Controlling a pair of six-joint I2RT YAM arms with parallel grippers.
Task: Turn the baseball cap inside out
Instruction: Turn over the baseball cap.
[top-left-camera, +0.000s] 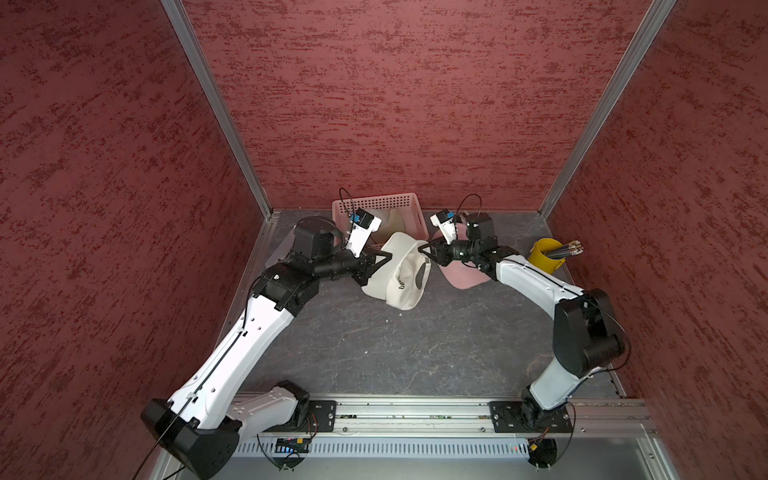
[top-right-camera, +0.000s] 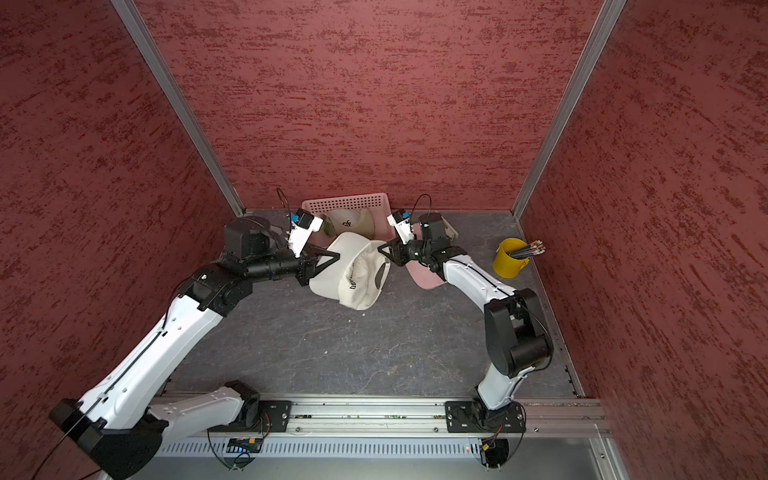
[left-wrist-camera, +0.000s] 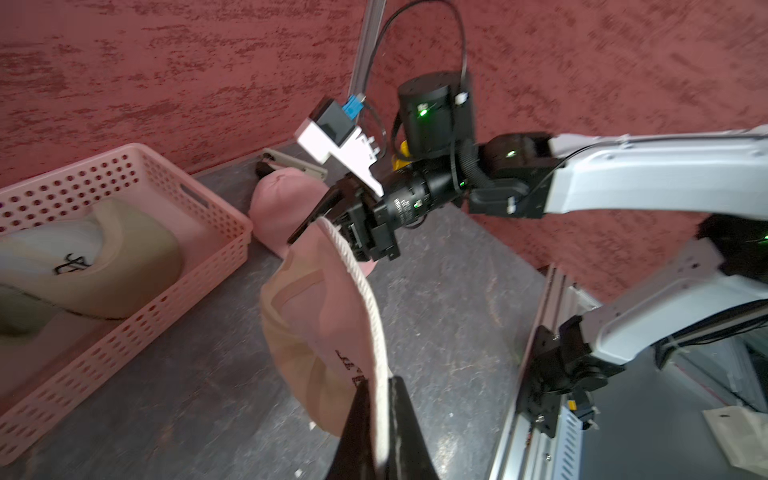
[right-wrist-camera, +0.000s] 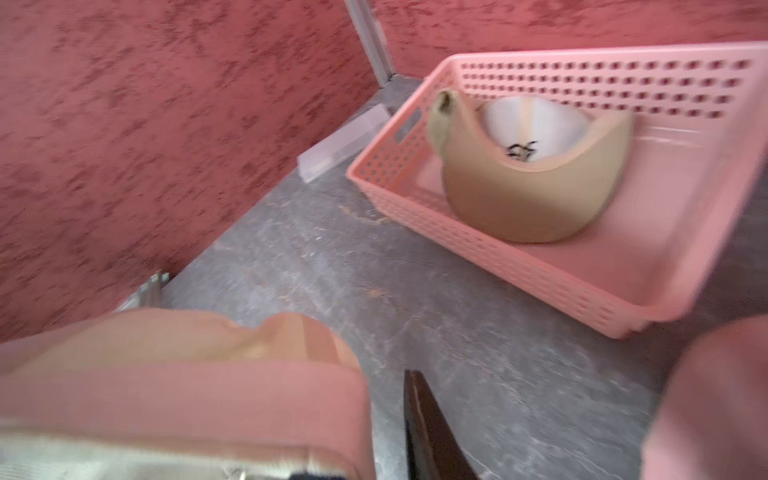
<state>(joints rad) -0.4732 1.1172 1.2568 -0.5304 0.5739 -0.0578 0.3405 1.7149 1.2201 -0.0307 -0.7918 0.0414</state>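
Cap lifted between both arms, not yet turned

Above your table (top-left-camera: 374, 353) the cap (top-left-camera: 399, 270) hangs with its lining showing, and the crown looks yet to be pushed through. Left gripper (left-wrist-camera: 379, 384) pinches its rim. Right gripper (top-left-camera: 426, 254) meets the opposite rim, but you cannot tell whether it grips.

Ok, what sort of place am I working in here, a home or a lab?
Most likely an enclosed robot test cell, not a home: red wall panels in aluminium framing box in the grey tabletop, and a metal mounting rail runs along its front.
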